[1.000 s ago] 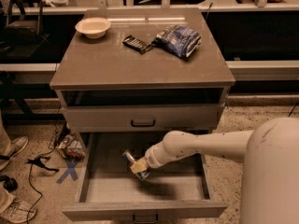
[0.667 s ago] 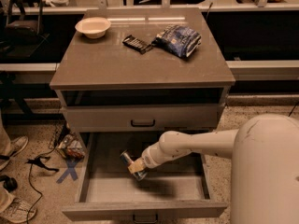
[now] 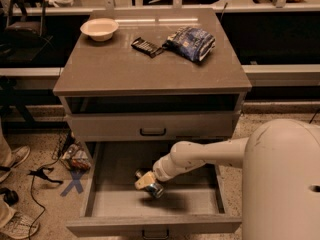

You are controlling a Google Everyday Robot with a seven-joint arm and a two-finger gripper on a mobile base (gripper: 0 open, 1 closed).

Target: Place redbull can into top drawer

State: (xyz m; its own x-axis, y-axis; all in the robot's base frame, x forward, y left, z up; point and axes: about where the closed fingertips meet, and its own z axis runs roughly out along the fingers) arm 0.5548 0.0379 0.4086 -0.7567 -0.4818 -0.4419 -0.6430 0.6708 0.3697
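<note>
The lower drawer (image 3: 192,202) is pulled wide open at the cabinet's bottom front, showing its pale grey floor and a small dark handle (image 3: 155,233). My arm reaches in from the right. My gripper (image 3: 146,182) is inside the drawer, left of centre, low over the floor. It is open around the redbull can (image 3: 155,189), whose blue and silver end pokes out below the fingers, tilted. I cannot tell whether the can touches the floor.
Above is a shallower closed drawer (image 3: 110,126) with a black bar handle. On the cabinet top sit a white bowl (image 3: 99,28), a dark flat object (image 3: 147,46) and a blue-and-white snack bag (image 3: 191,42). Shoes (image 3: 15,156), cables and a blue tape cross (image 3: 74,184) lie on the left floor.
My gripper has opened and let go of the can in the open drawer. Nothing else has moved.
</note>
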